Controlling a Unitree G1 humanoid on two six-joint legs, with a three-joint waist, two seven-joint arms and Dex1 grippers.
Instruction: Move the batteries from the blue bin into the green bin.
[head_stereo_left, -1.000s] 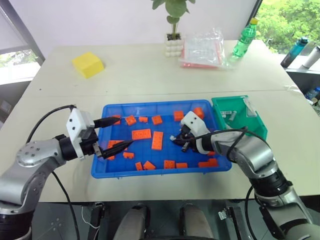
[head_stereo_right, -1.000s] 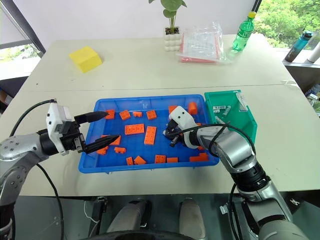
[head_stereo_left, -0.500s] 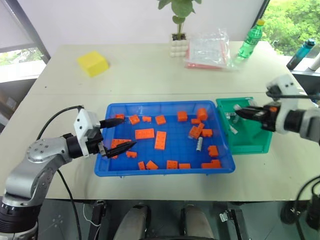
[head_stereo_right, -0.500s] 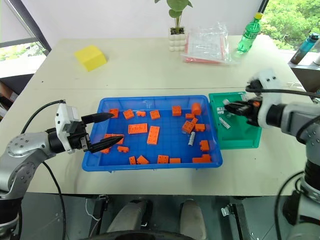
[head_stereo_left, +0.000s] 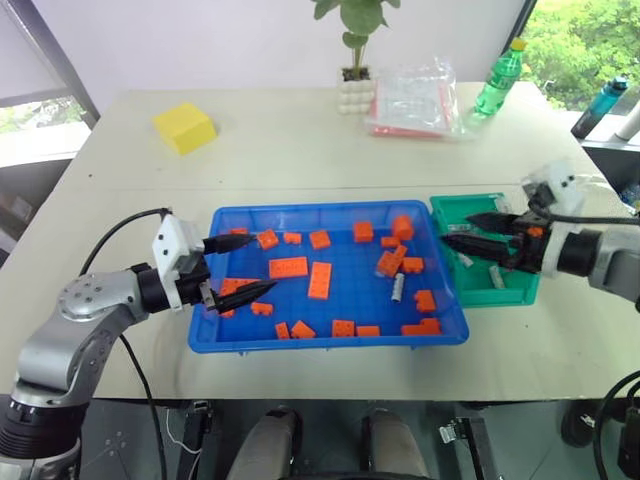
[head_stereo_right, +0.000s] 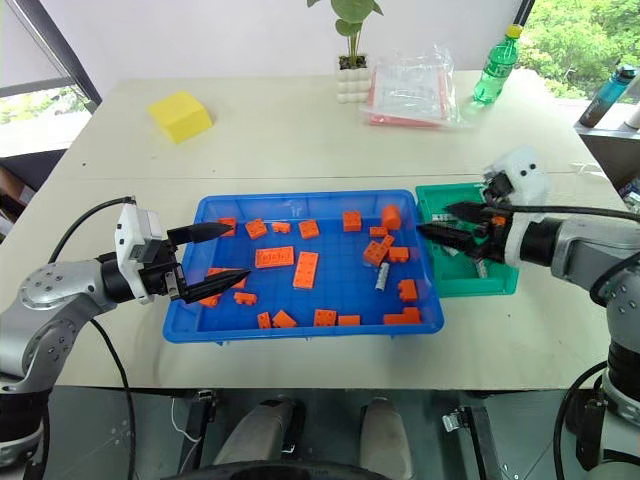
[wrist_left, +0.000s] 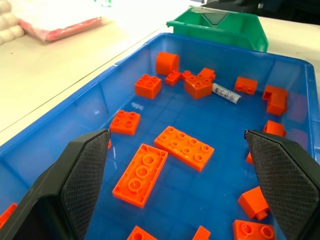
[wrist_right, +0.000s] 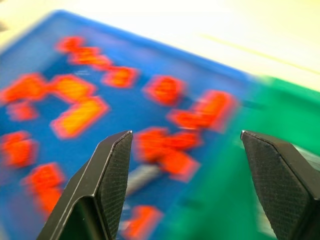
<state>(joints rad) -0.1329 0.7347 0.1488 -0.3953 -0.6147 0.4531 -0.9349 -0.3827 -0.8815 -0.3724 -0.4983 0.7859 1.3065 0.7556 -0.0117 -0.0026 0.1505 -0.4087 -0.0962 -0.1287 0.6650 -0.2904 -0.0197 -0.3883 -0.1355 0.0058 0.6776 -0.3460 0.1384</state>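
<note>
The pale desk (head_stereo_left: 300, 160) carries the blue bin (head_stereo_left: 330, 342) beside the green bin (head_stereo_left: 520, 297), a yellow block (head_stereo_left: 184, 127), a potted plant (head_stereo_left: 352, 92), a plastic bag (head_stereo_left: 415, 95) and a green bottle (head_stereo_left: 499, 82).

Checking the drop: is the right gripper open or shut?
Open. The right gripper has its black fingers spread apart above the green plastic bin, with nothing between them.

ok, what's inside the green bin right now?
A few batteries lie in the green bin. The right end effector hangs over it and covers part of the floor.
</note>
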